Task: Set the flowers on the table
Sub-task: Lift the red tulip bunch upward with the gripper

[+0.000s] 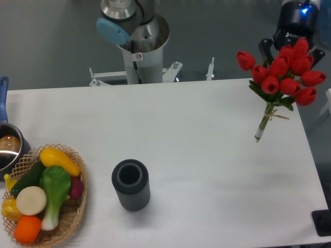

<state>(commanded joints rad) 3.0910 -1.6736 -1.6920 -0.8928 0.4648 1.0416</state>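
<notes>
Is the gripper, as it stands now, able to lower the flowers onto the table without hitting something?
Probably yes. The gripper holds the flowers above the right part of the table, which is bare there; the dark vase and basket stand far left.

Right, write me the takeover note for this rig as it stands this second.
Gripper: top right, mostly hidden behind the flowers; it seems to hold the bunch, but the grip itself cannot be seen.
Flowers: red tulip bunch hanging above the table's far right corner, stems pointing down, apparently not resting on anything.
Table: white top, bare under the bunch.
Done: flowers lifted.
Left: lower them onto the table and release.
</notes>
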